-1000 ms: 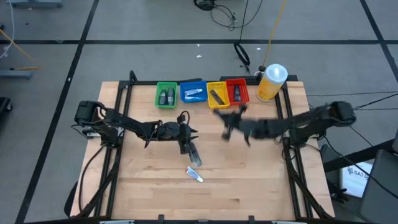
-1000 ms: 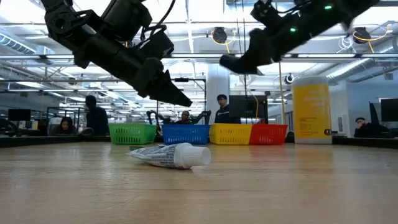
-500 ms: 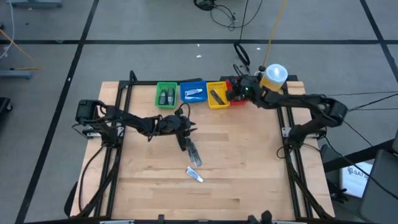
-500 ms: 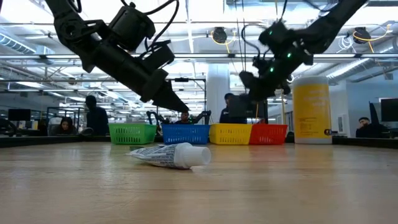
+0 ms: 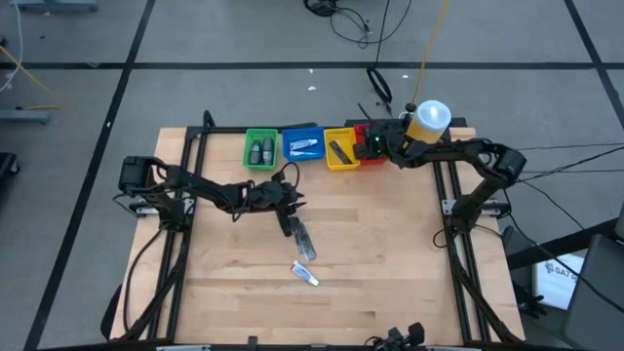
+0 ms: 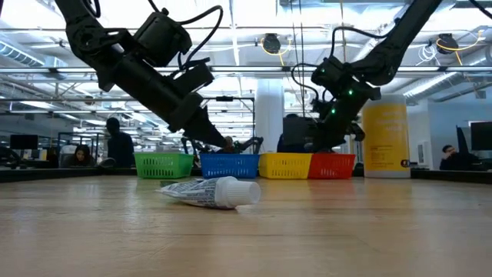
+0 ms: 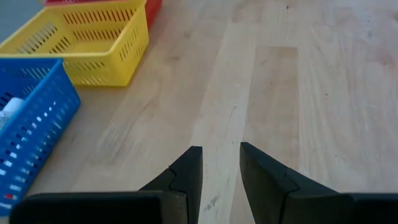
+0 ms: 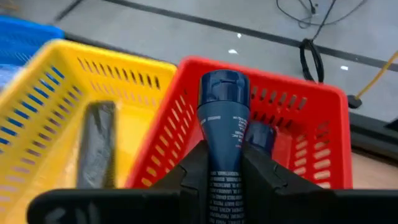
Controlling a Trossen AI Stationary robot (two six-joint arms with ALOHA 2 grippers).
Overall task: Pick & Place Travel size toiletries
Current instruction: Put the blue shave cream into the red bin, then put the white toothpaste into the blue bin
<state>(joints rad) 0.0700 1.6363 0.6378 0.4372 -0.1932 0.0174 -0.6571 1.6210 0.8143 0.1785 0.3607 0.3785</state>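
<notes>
- Right gripper (image 8: 224, 177) pinching dark blue tube (image 8: 222, 134), long axis along fingers, cap end forward over red plastic basket (image 8: 311, 134).
- Left gripper (image 7: 221, 171) slightly spread, holding nothing.

High view: straight down over the whole counter (image 5: 390, 253).
Low view: counter height, level, facing the bins; white tube (image 6: 207, 192) close up.
Left wrist: close, forward over the boards.
Right wrist: close above the red bin (image 8: 292, 124).
Shared: all views catch the yellow bin (image 5: 339, 149).
</notes>
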